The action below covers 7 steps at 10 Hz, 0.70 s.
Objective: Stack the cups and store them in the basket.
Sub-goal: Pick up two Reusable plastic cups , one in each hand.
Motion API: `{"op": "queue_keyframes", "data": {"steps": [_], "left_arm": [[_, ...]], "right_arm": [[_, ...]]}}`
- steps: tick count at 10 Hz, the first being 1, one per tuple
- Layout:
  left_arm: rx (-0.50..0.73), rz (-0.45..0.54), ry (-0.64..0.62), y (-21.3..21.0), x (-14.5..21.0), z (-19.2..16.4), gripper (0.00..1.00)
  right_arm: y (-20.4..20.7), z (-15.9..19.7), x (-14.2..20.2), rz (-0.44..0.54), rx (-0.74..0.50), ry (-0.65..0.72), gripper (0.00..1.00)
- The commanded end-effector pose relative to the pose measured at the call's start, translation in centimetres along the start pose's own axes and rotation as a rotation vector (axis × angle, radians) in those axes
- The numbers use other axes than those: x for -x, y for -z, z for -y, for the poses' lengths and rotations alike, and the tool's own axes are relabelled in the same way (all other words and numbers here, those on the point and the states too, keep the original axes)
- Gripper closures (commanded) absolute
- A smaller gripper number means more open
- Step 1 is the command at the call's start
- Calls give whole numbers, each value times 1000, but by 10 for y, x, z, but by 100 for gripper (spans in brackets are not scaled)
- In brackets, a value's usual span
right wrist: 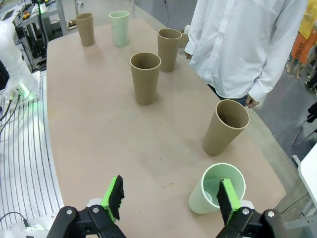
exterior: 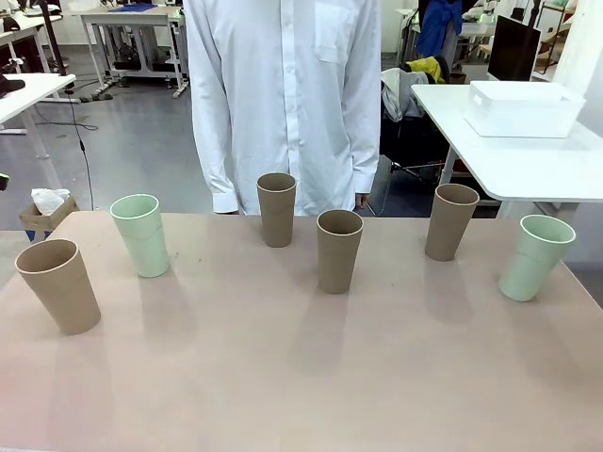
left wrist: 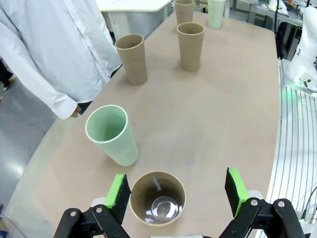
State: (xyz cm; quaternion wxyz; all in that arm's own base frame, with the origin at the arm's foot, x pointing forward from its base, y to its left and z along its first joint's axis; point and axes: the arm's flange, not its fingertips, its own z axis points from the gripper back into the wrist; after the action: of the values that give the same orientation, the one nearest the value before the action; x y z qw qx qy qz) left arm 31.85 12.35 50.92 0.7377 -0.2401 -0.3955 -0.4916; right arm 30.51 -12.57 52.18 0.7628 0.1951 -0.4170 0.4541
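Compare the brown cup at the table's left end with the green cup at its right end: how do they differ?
The brown cup is matte tan; the green cup is pale mint. The brown cup sits between the open fingers of the left gripper, while the green cup sits off to one side, partly behind one finger of the right gripper. Both stand upright, mouth up, with the same tapered, handleless shape.

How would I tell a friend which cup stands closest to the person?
Find the table and its far edge, where the person in the white shirt stands. Right before that shirt is a brown cup. It sits farther back than every other cup, including its brown neighbour.
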Motion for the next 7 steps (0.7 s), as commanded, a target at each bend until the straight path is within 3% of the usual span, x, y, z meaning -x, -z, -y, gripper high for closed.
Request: {"op": "queue_keyframes", "data": {"steps": [1,7], "left_arm": [[7,7,12,-2,-1,-1,0],[7,7,12,-2,-1,-1,0]], "right_arm": [[-1,3,0,18,-2,-24,0],[-1,3,0,18,-2,-24,0]]}}
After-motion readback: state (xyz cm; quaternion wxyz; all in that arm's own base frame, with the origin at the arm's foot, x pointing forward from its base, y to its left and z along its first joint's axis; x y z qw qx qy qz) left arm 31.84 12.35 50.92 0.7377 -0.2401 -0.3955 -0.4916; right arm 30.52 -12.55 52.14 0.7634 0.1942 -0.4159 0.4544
